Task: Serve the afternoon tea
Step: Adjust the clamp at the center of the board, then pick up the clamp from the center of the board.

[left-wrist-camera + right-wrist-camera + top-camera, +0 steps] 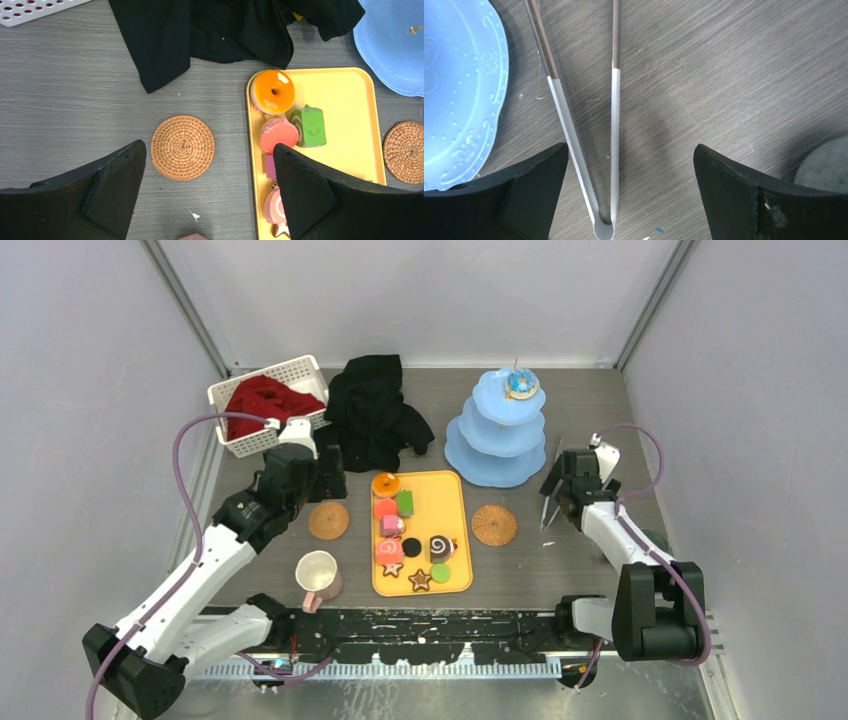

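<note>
Toy sweets lie on a yellow tray [455, 510]: an orange donut [385, 483], a green roll [311, 126], a pink swirl roll [388, 551], a dark swirl roll [441, 546] and a star cookie [419, 580]. A blue donut [520, 385] sits on top of the pale-blue three-tier stand [497, 430]. The cream mug with a pink handle [318, 578] stands at the near left. My left gripper [325, 475] [208, 145] is open and empty, above the table between a coaster and the tray's left edge. My right gripper [565, 475] [630, 147] is open over metal tongs [614, 125]. No grey metal mug shows.
Two woven coasters [328, 521] [494, 524] flank the tray. A black cloth [375, 415] lies at the back centre, and a white basket with red cloth [265, 400] at the back left. The tongs [548, 502] lie right of the stand.
</note>
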